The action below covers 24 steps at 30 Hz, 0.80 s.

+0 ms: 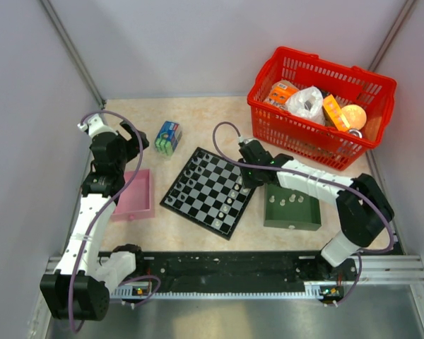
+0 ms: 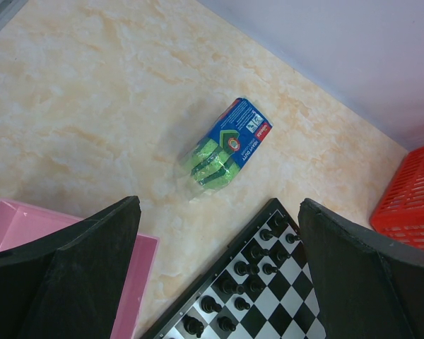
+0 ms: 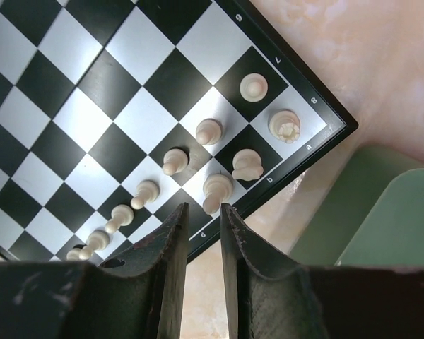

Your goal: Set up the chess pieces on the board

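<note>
I judge this to be a laboratory test cell. Plain pale panels [image 1: 198, 42] close off the table [image 1: 212, 120] on three sides. Metal posts [image 1: 71, 46] rise at its far corners. A slotted aluminium rail [image 1: 389, 265] runs along its near edge.

Black-and-silver checked board [image 1: 210, 192], red basket [image 1: 304, 138]

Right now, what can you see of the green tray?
The green tray is a dark, matte, shallow square with raised walls. It lies flat on the table to the right of the board, with a strip of bare table between them, and in front of the basket. A few pale pieces stand inside. The right arm crosses above its far edge.
</note>
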{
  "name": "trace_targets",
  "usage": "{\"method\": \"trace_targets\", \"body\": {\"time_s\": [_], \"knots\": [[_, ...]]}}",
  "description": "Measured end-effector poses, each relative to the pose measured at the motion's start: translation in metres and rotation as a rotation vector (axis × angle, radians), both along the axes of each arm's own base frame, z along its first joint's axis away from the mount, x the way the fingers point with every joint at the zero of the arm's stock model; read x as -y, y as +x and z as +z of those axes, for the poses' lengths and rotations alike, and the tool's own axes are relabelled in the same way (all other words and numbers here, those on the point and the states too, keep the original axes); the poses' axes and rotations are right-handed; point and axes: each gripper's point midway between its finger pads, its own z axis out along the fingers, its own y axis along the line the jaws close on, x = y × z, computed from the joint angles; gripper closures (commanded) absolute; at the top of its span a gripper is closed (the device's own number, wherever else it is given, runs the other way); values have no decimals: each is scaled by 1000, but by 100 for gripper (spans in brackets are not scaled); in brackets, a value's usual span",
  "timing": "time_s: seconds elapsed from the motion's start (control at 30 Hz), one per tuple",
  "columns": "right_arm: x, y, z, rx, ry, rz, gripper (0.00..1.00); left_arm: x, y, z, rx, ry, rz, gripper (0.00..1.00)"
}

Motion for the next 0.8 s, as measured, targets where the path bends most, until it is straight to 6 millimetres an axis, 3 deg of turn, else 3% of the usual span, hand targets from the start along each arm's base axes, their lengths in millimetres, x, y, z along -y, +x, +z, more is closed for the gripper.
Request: {"method": "trace_targets", "body": {"time_s": [0.33,0.47,0.67,0.8], "knots": [[3,5,34,86,40,-19,70,0,0,0,0,0,0,1],[14,9,58,164,46,-62,54,0,0,0,0,0,0,1],[54,6,97,297,74,-191,51,0,0,0,0,-1,-1,1],[100,2,88,292,68,-322,52,1,0,-1,-2,-2,-3,1]]}}
